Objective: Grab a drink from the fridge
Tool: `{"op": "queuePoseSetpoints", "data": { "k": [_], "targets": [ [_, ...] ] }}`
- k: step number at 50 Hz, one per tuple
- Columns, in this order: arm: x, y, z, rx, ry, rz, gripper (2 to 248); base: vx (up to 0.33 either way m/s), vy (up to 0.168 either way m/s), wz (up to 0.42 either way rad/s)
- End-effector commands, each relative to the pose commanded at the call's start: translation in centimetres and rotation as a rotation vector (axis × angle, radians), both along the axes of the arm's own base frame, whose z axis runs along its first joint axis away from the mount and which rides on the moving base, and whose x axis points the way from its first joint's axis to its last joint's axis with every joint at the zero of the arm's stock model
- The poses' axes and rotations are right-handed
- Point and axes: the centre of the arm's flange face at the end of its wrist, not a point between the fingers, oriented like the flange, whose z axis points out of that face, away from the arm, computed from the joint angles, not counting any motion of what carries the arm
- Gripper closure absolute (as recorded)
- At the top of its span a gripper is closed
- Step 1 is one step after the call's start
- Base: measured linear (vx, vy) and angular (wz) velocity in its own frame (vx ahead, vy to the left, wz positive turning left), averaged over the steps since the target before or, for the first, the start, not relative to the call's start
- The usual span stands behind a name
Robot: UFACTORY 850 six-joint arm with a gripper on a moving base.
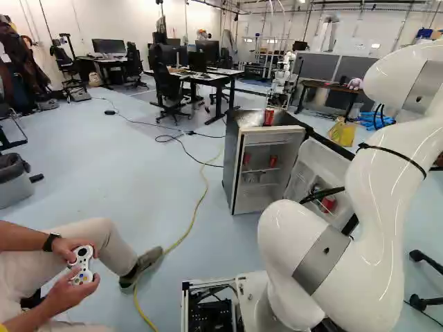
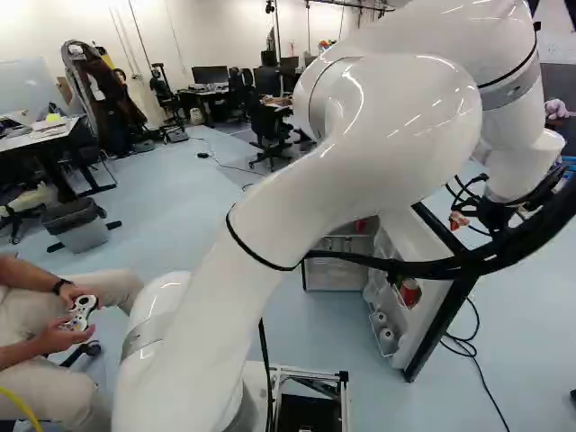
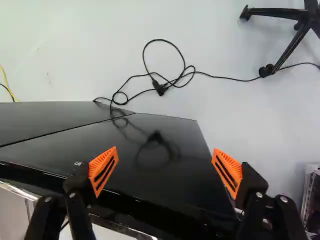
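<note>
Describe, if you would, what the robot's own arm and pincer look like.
The arm is glossy white, with thick rounded segments, grey bands at joints, thin black straps around it and thick black cabling along the outside. The pincer is black, its two fingers tipped with slotted, wedge-shaped orange pads.

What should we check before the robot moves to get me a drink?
1. Fridge door open: ok, it's wide open.
2. Drinks in there: ok, a red can sits on a shelf and another red can in the door.
3. Fingers open and free: ok, nothing is gripped.
4. Fingers facing a drink: not ok, a shiny black panel is ahead of them.
5. Room between fingers and panel: cannot tell.
</note>
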Motion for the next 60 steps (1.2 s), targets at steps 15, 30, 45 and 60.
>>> {"op": "queuePoseSetpoints", "data": {
  "k": [15, 30, 45, 60],
  "targets": [
    [-0.8, 1.8, 0.1, 0.022, 0.013, 0.003, 3, 0.000, 0.000, 0.000],
    [-1.1, 3.7, 0.1, 0.042, 0.024, 0.013, 3, 0.000, 0.000, 0.000],
    [-1.3, 5.7, 0.1, 0.061, 0.035, 0.025, 3, 0.000, 0.000, 0.000],
    [-1.6, 7.7, 0.1, 0.078, 0.046, 0.038, 3, 0.000, 0.000, 0.000]
  ]
}}
